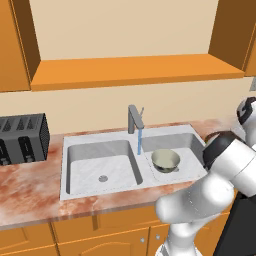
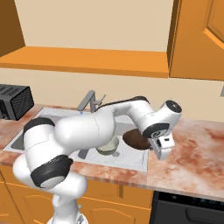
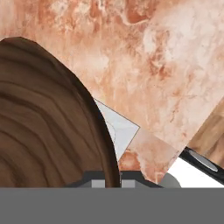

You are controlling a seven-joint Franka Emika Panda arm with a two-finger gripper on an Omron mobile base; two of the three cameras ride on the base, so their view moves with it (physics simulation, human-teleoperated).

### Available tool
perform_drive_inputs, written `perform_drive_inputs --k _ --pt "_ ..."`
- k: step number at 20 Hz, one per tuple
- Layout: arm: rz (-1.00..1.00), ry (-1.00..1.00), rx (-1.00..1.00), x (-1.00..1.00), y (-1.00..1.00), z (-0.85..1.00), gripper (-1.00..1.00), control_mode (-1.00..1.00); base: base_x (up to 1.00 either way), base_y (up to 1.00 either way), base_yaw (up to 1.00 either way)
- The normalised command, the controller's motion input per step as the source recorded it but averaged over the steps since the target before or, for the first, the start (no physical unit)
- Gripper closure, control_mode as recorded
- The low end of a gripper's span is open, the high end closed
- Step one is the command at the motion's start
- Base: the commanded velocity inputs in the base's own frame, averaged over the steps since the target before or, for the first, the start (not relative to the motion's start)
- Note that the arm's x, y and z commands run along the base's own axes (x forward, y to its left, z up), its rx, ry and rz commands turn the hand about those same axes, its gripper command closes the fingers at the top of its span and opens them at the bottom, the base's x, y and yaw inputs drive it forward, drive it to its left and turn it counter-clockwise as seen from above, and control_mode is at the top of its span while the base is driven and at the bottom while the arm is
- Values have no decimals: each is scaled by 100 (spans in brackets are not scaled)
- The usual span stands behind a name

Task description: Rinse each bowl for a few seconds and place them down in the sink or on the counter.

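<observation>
The pincer (image 2: 158, 148) is out over the bench (image 2: 192, 148) at the right end of the sink (image 1: 80, 150), and its two tips are pressed together on the rim of the brown bowl (image 2: 135, 139). That bowl hangs off the pincer toward the sink side, shallow and dark, above the sink's right edge where steel meets stone; whether its underside touches the bench cannot be told. From the hand view the wood-grained wall of the bowl sweeps up right in front of the tips, with marbled reddish stone beyond it and one pale corner of the sink peeking past the rim. Further left of the pincer, down in the right basin, sits the pale bowl (image 1: 166, 160), upright, cream-green inside, grey outside. Just beyond that bowl stands the grey faucet (image 1: 134, 118), and a thin blue stream of water (image 1: 140, 140) falls from its spout beside the bowl, near the divider between the basins. The left basin lies further off on that same side. Well away at the far left of the bench, against the wall, sits a black toaster (image 1: 22, 137).
</observation>
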Motion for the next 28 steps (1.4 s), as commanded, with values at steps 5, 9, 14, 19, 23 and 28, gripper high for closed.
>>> perform_drive_inputs --k 5,9,14,19,23,28 --pt "14 19 17 11 27 -4 100 -100 0 0 0" --pt "12 4 16 7 28 -8 100 -100 0 0 0" --pt "10 1 16 8 29 -13 100 -100 0 0 0" --pt "10 0 11 14 32 -7 100 -100 0 0 0" --pt "10 0 4 16 31 0 100 -100 0 0 0" --pt "7 -1 0 9 22 0 100 -100 0 0 0"
